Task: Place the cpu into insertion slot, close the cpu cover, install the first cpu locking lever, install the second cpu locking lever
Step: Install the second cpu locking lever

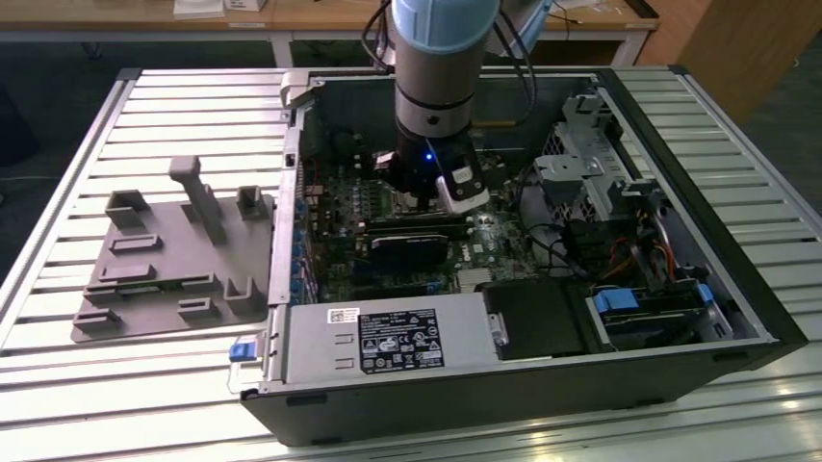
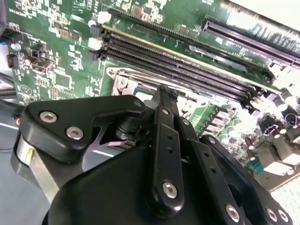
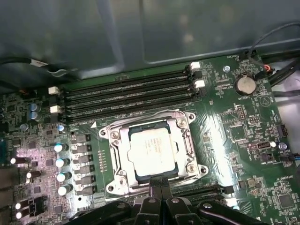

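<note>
The cpu (image 3: 151, 149) is seen seated flat in the insertion slot (image 3: 140, 176), just below the middle of the first wrist view, with the cpu cover (image 3: 123, 154) lying closed around it. The gripper (image 3: 159, 182) is held at the socket's lower edge, fingers pressed together with nothing between them. In the exterior view the arm (image 1: 437, 87) is lowered into the open computer case (image 1: 514, 380) at frame centre.

Exterior view: high, angled down, far, over open computer case (image 1: 514, 318). 2 wrist views: close above motherboard (image 3: 234, 136); both share memory slots (image 3: 131, 93) and gripper (image 3: 157, 185) linkage.
</note>
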Controlling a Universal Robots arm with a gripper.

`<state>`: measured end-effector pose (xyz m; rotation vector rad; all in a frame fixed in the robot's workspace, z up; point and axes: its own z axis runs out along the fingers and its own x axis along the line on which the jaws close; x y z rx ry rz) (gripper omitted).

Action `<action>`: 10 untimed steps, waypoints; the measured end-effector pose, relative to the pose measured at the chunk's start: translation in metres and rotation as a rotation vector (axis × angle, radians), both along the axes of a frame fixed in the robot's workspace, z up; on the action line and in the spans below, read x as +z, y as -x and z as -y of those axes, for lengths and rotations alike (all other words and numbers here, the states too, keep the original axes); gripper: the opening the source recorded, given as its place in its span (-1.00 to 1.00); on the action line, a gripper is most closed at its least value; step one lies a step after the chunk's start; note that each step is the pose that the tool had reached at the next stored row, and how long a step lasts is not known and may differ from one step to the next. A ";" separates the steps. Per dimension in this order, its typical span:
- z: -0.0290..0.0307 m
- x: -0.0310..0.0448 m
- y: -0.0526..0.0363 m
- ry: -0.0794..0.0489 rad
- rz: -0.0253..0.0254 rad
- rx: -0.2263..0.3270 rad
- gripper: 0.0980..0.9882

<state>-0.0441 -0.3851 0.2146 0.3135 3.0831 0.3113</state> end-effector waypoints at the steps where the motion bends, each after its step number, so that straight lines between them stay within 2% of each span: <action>1: -0.0030 0.0000 -0.0003 0.008 -0.0003 0.000 -0.99; 7: -0.0237 0.0000 -0.0014 0.042 -0.0008 0.000 -0.99; 9: -0.0279 0.0002 -0.0014 0.045 -0.0008 0.000 -0.99; 10: -0.0282 0.0011 -0.0014 0.046 -0.0009 0.000 -0.99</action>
